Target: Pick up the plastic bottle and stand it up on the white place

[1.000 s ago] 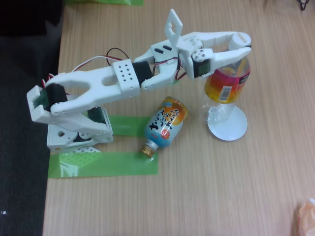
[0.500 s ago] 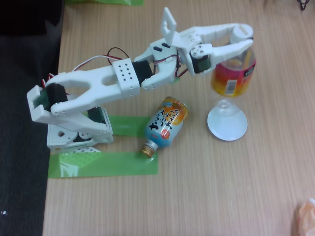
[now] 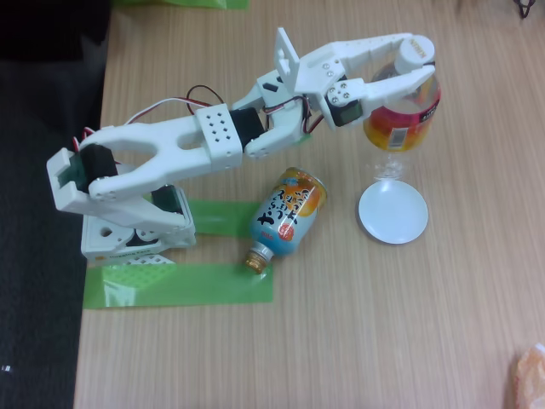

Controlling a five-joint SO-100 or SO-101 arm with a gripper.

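Note:
In the fixed view the plastic bottle (image 3: 400,119), clear with a red, orange and yellow label and a white cap, hangs roughly upright from my gripper (image 3: 421,61). The white fingers are shut on its neck just below the cap. The bottle's clear base is off the table, just beyond the far rim of the white place (image 3: 392,213). That small round plate lies bare on the wooden table, to the lower right of the arm.
A blue-and-orange bottle-shaped can (image 3: 288,213) lies on its side left of the plate, neck toward the front. Green tape strips (image 3: 179,285) and the arm's base (image 3: 128,230) sit near the table's left edge. A pale orange object (image 3: 530,375) shows at the bottom right corner.
The gripper has lifted the bottle up and away from the plate, where its base hung over the far rim a second ago. The plate's surface now shows bare.

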